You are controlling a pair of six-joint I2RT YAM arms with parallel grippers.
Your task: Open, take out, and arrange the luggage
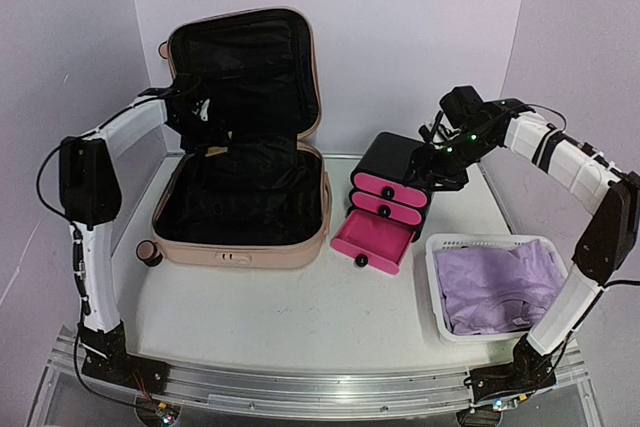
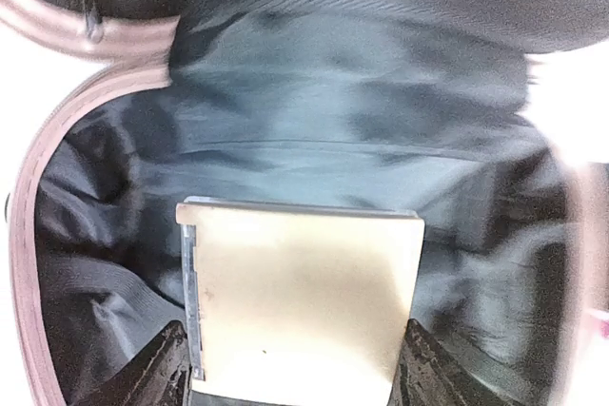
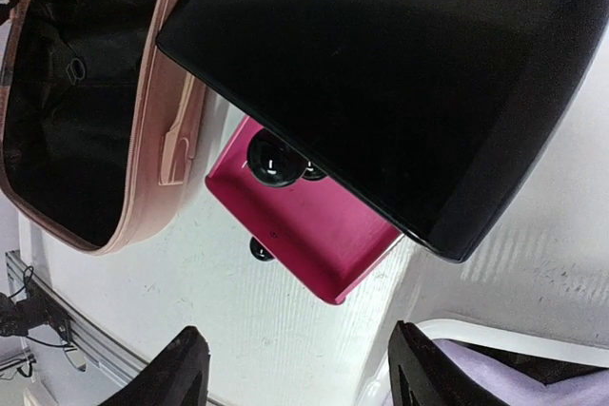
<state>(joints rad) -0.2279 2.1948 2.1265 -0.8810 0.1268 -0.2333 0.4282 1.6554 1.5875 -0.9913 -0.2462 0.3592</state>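
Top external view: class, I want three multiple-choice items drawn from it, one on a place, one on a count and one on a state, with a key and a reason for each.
1. Where does the crumpled lilac cloth lie?
A. draped over an arm
B. in the white perforated plastic basket
C. flat on the table

2. How many pink drawers has the black stacked drawer box?
A. one
B. three
C. five

3. The pale pink hard-shell suitcase is:
A. zipped shut
B. open, with its lid standing up
C. upside down

Key:
1 B, the cloth fills the basket beside the right arm.
2 B, two pink fronts sit shut above the bottom drawer, which is pulled out.
3 B, black lining shows in both the base and the raised lid.
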